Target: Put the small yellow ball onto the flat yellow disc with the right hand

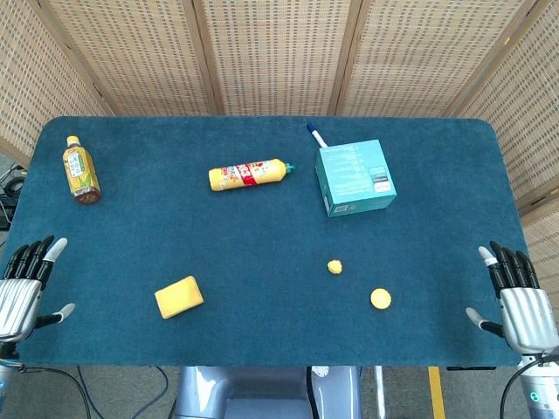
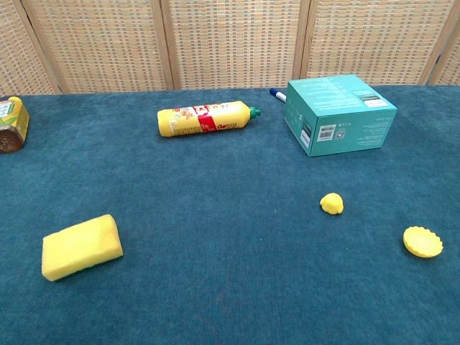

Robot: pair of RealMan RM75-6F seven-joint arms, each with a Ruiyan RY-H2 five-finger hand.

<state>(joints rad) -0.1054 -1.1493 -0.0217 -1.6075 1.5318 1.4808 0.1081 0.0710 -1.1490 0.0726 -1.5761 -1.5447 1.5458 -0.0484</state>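
The small yellow ball [image 1: 334, 266] [image 2: 331, 203] lies on the blue table cloth, right of centre. The flat yellow disc [image 1: 380, 298] [image 2: 422, 241] lies a little nearer the front edge and to the ball's right. My right hand [image 1: 518, 301] hovers over the table's front right corner, fingers apart and holding nothing, well right of the disc. My left hand [image 1: 24, 284] hovers over the front left edge, fingers spread and empty. Neither hand shows in the chest view.
A teal box [image 1: 355, 177] [image 2: 338, 113] stands behind the ball, a blue-capped pen [image 1: 315, 135] behind it. A yellow bottle [image 1: 250, 175] [image 2: 206, 118] lies at centre back. A tea bottle [image 1: 80, 170] lies far left. A yellow sponge [image 1: 179, 297] [image 2: 80, 246] sits front left.
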